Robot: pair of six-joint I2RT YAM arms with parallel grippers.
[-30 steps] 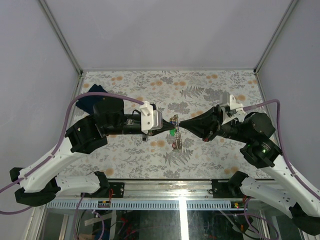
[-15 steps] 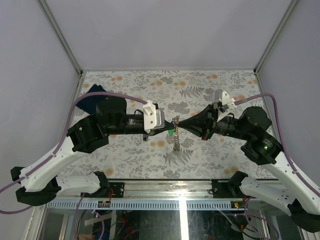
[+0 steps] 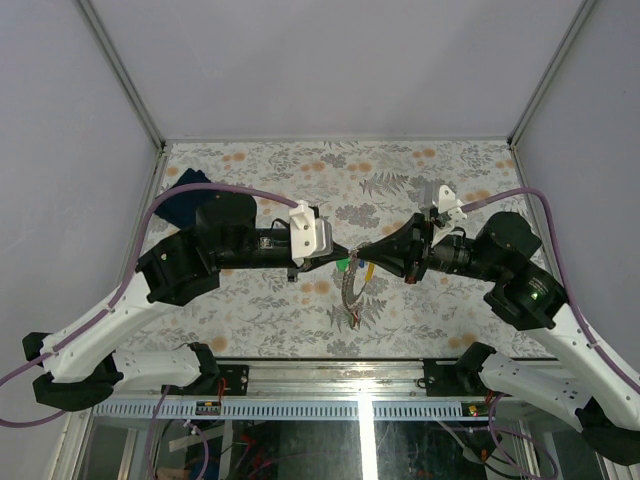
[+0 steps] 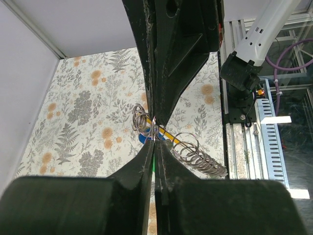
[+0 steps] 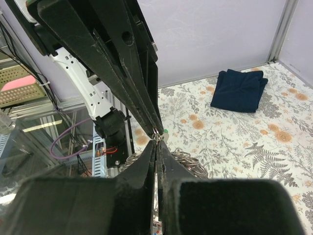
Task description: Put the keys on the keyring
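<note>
L gripper & R gripper meet tip-to-tip above tabletop. Both sets of jaws pressed together, each pinching keyring at the tips. Chain coil hangs off it. Keys (green, yellow, blue tags) sit just under ring, betw. the grippers.

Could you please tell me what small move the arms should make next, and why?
Probably a slight twist of the right gripper while the left gripper holds firm: both are shut tip to tip on the keyring, raised off the table, with the keys hanging beneath.
</note>
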